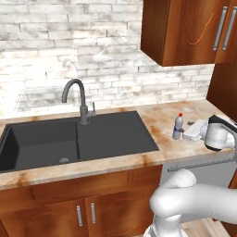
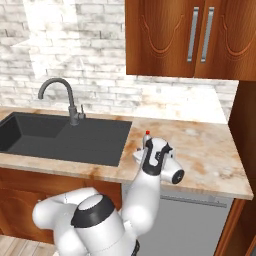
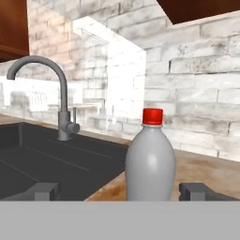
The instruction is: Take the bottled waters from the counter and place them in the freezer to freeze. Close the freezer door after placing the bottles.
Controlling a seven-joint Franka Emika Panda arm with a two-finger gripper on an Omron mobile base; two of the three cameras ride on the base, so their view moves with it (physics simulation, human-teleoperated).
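One of the bottled waters (image 3: 150, 157), greyish with a red cap, stands upright on the marbled counter (image 1: 159, 121) just right of the black sink. In the hand view it stands between my two fingertips (image 3: 44, 191), a little right of centre, and neither touches it. My gripper (image 3: 121, 191) is open, level with the bottle's lower body. In the left base view the bottle (image 1: 178, 126) stands just left of my hand, with the gripper (image 1: 189, 134) reaching in from the right. In the right base view its red cap (image 2: 147, 133) peeks over my hand. The freezer is out of view.
The black sink (image 1: 69, 139) with a curved grey faucet (image 1: 76, 99) lies left of the bottle. Wooden wall cabinets (image 1: 185, 28) hang above the counter's right end. A tall wooden panel (image 2: 245, 130) closes the counter's right side. A grey appliance front (image 2: 190, 225) sits under the counter.
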